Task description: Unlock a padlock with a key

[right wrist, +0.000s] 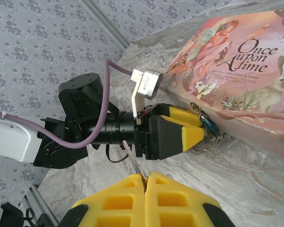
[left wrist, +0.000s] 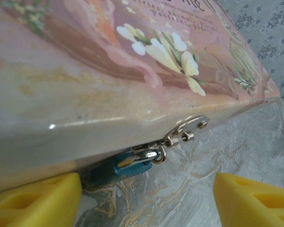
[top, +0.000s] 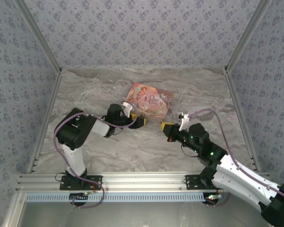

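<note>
The tiny blue padlock (left wrist: 128,166) hangs by its silvery shackle (left wrist: 150,154) from the hasp of the pink illustrated box (left wrist: 109,85), against the box's front side. My left gripper (left wrist: 146,203) is open; its yellow fingers (left wrist: 38,198) stand either side of the padlock without touching it. The right wrist view shows the padlock (right wrist: 208,122) just past the left gripper's (right wrist: 191,126) tips. My right gripper (right wrist: 145,177) is shut on a thin silvery key (right wrist: 132,158), whose blade points up toward the left arm. From above, the two grippers, left (top: 141,120) and right (top: 166,126), face each other at the box's near edge.
The pink box (top: 149,100) lies flat at the middle back of the marble table (top: 132,151). Patterned walls close in the back and both sides, with metal frame posts (top: 40,45) at the corners. A purple cable (right wrist: 102,120) loops around the left arm's wrist.
</note>
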